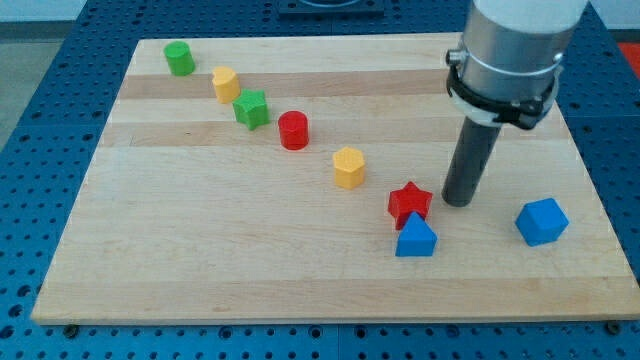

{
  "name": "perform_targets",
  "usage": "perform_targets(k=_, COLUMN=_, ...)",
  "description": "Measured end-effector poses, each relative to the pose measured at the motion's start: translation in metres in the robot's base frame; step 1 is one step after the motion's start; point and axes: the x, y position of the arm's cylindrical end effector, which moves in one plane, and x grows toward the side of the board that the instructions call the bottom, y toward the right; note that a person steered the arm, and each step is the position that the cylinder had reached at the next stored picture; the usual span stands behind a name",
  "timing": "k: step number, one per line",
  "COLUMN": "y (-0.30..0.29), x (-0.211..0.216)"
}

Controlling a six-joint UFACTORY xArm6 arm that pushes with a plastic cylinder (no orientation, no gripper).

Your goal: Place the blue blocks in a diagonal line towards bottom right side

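My tip (pixel 458 202) bare, grasping nothing, on wooden board (pixel 200 260), just right of red star block (pixel 410 202). Blue triangular block (pixel 416 238) touching star's lower edge; blue cube (pixel 541 221) well right. Risk: leftward sweep hits star, breaking coloured diagonal.

I work in a lab or robotics test bench — my wooden board (pixel 300 270) lies on a blue perforated table (pixel 40 120) with a regular grid of mounting holes, and my arm's grey metal housing (pixel 515 45) hangs overhead.
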Motion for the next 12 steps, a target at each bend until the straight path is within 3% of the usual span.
perform_targets(k=2, y=0.0, x=0.06)
perform_targets(k=3, y=-0.004, x=0.068)
perform_targets(k=4, y=-0.049, x=0.095)
perform_targets(k=6, y=-0.082, x=0.109)
perform_targets(k=7, y=-0.11, x=0.073)
perform_targets(k=8, y=-0.116, x=0.065)
perform_targets(k=12, y=-0.018, x=0.055)
